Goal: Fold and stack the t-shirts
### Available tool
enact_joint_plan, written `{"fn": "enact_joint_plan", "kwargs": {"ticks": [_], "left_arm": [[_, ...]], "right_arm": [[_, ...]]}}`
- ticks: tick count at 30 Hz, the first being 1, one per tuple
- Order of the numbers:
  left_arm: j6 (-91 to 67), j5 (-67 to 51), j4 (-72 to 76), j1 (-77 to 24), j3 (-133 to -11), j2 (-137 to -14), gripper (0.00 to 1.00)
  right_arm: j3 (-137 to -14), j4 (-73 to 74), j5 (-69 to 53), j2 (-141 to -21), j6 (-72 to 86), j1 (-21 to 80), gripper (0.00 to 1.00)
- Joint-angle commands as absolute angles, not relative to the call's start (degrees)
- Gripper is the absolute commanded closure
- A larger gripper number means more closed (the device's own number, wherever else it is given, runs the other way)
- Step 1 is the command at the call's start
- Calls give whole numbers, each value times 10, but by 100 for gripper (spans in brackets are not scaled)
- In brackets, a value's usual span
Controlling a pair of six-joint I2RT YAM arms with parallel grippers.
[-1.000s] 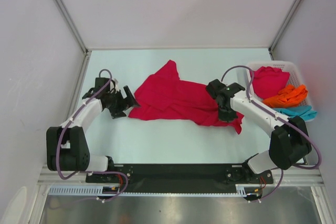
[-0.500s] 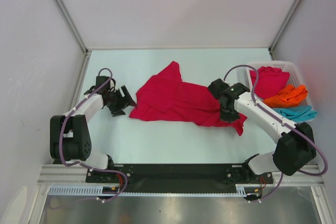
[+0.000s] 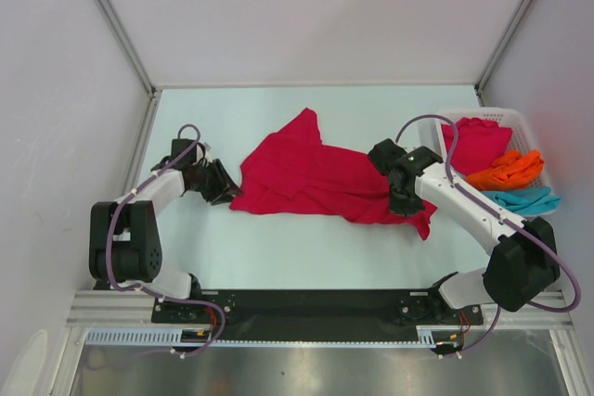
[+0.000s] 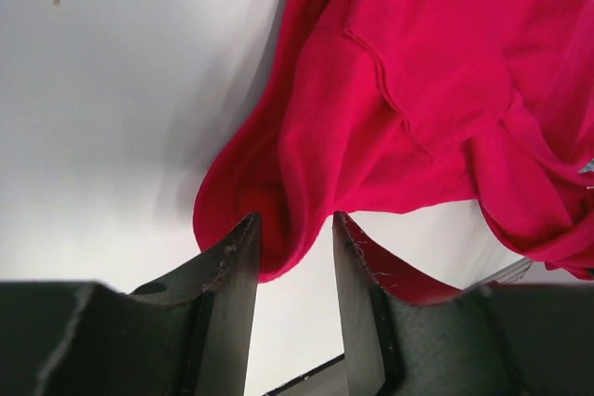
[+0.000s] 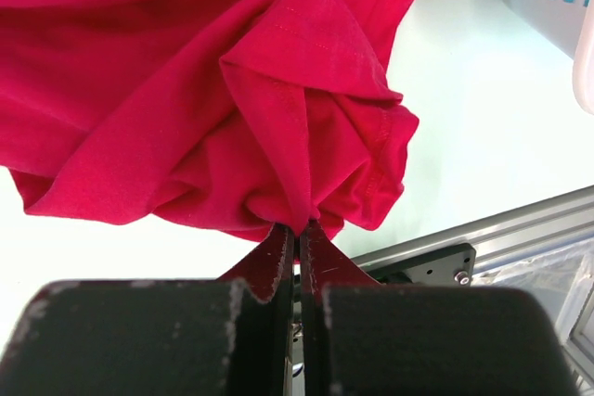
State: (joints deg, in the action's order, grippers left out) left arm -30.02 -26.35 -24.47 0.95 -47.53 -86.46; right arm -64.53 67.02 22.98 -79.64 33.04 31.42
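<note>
Pale tabletop [image 3: 278,248], white walls [image 3: 306,16]. Crimson cloth t-shirt [image 3: 306,173] crumpled at centre. Left gripper [image 4: 295,224], 9 o'clock, jaws apart astride hem; right gripper [image 5: 297,226], 3 o'clock, clamped on shirt.

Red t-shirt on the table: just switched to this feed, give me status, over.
Left pincer straddles red t-shirt left edge, jaws apart. Right pincer shut on its bunched right end. Shirt crumpled, unfolded. Basket off right, beyond right arm.

Left gripper [image 4: 295,229] narrower, astride crimson t-shirt [image 4: 418,90]
</note>
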Motion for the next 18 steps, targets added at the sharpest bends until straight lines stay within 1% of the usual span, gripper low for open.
{"fn": "enact_joint_plan", "kwargs": {"ticks": [1, 4, 5, 6, 7, 8, 9, 11, 13, 16, 18], "left_arm": [[-306, -296, -228, 5, -467, -853, 57], [-304, -300, -223, 5, -461, -854, 55], [-305, -303, -222, 5, -459, -856, 57], [-304, -307, -215, 6, -458, -858, 61], [-305, -311, -212, 5, -457, -860, 68], [-306, -333, -207, 5, -452, -862, 87], [-314, -346, -187, 5, -447, -872, 100], [-323, -372, -170, 4, -439, -881, 100], [-327, -373, -169, 5, -448, -886, 100], [-321, -361, -210, 5, -510, -871, 100], [-323, -368, -246, 24, -578, -865, 100]], "right_arm": [[-653, 674, 227, -778, 337, 316, 100], [-656, 677, 229, -775, 338, 316, 100], [-656, 678, 229, -775, 338, 317, 100], [-657, 679, 229, -774, 338, 317, 100], [-658, 682, 229, -773, 338, 316, 100], [-660, 683, 229, -773, 339, 317, 100], [-662, 682, 228, -772, 339, 316, 100], [-665, 684, 229, -770, 340, 317, 100], [-675, 688, 232, -768, 338, 316, 100], [-695, 693, 250, -763, 331, 313, 100], [-710, 691, 260, -759, 317, 293, 100]]}}
